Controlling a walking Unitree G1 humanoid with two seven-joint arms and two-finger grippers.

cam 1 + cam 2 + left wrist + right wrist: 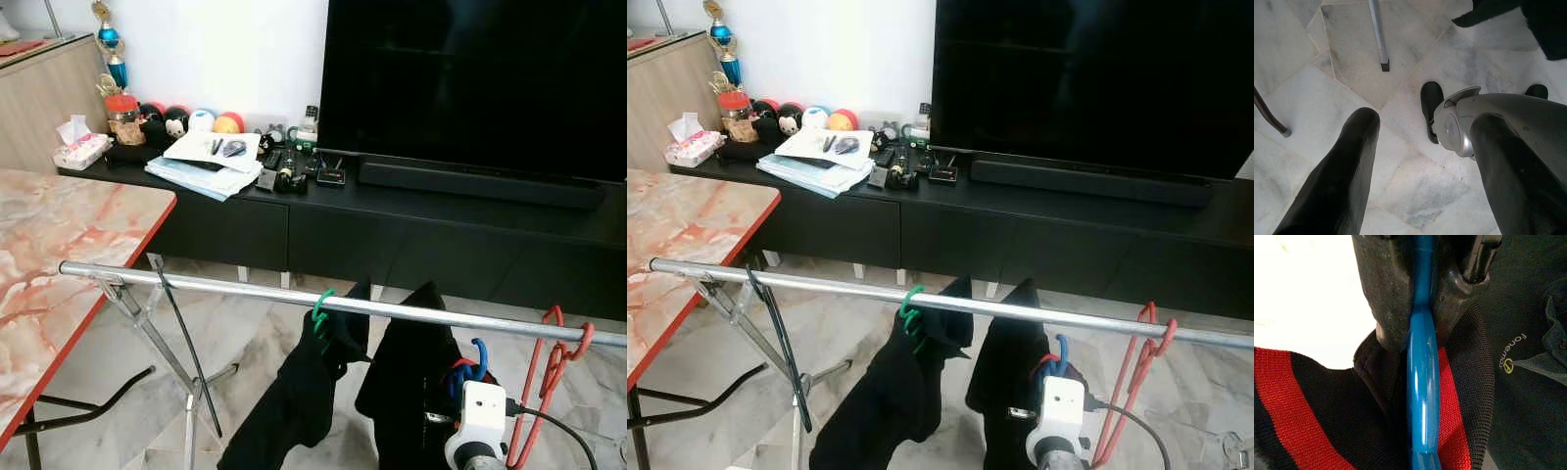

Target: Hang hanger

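Observation:
A blue hanger carries a black garment with a red-striped collar. My right gripper is shut on the hanger's neck. In the eye views its blue hook sits just below the metal rail, and the garment drapes behind my right wrist. A green hanger with a black garment hangs on the rail to the left. Red empty hangers hang to the right. My left gripper is open and points down at the marble floor.
A marble-top table with a red edge stands at the left. The rack's folding legs reach under the rail. Behind the rail are a black TV console, cluttered at its left end, and a large TV. My feet show on the floor.

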